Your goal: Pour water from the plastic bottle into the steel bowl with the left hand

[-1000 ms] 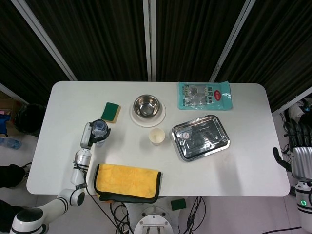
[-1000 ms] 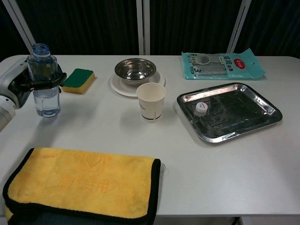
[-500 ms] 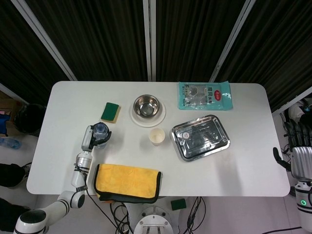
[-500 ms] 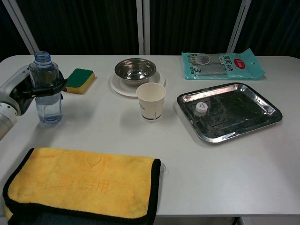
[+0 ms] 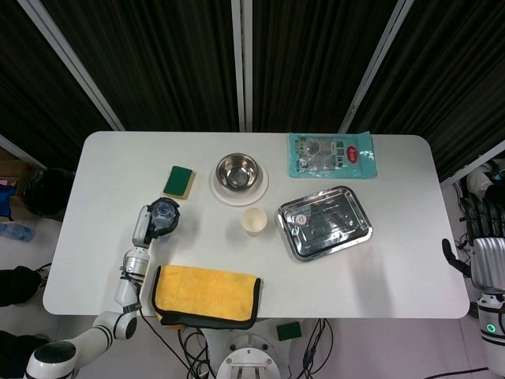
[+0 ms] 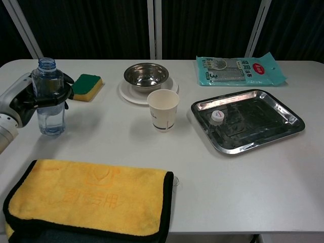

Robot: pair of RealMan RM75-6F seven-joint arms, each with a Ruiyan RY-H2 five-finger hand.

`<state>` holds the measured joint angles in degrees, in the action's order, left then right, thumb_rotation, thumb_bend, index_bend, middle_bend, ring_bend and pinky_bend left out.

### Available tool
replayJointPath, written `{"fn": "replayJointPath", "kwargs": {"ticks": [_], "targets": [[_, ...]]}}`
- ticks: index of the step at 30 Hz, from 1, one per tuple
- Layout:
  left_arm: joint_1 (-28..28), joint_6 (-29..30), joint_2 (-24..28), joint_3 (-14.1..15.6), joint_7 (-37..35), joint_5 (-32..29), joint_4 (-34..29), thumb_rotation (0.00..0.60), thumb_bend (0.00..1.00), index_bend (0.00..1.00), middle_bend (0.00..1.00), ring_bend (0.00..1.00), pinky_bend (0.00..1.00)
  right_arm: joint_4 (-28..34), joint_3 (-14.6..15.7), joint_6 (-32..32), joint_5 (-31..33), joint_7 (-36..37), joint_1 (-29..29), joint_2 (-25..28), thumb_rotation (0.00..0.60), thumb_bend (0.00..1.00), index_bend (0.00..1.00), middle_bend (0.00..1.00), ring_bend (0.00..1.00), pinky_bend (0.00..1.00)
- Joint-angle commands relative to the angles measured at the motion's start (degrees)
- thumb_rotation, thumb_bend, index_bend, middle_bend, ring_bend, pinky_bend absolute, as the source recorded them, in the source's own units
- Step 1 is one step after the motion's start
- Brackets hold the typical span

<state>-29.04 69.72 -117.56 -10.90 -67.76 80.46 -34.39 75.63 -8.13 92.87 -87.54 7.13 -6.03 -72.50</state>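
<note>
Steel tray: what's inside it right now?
Inside the steel tray lies one small white bottle cap, near its left end. The rest of the floor shows only dark reflections in both views. Nothing covers the tray, so no part of its inside is hidden.

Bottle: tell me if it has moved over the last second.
Barely. In the head view the bottle, gripped by the left hand, is about where it was, still between the sponge and the yellow towel.

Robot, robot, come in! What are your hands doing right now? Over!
Left hand holds the bottle, upright, cap off. Right hand off the table, idle. Bowl waiting on its plate; paper cup near the path.
</note>
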Motion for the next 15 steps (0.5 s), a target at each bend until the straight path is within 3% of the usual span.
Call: {"fn": "replayJointPath", "kwargs": {"ticks": [1, 15], "targets": [[0.06, 0.05, 0.04, 0.15, -0.46, 0.2, 0.12, 0.6, 0.45, 0.43, 0.53, 0.44, 0.54, 0.09, 0.02, -0.05, 0.02, -0.15, -0.01, 0.0, 0.6, 0.35, 0.0, 0.0, 0.0, 0.0], [0.56, 0.67, 0.04, 0.78, -1.97, 0.99, 0.67, 0.6, 0.45, 0.41, 0.5, 0.39, 0.47, 0.57, -0.08, -0.51, 0.39, -0.96, -0.13, 0.04, 0.6, 0.36, 0.0, 0.0, 0.0, 0.0]]}}
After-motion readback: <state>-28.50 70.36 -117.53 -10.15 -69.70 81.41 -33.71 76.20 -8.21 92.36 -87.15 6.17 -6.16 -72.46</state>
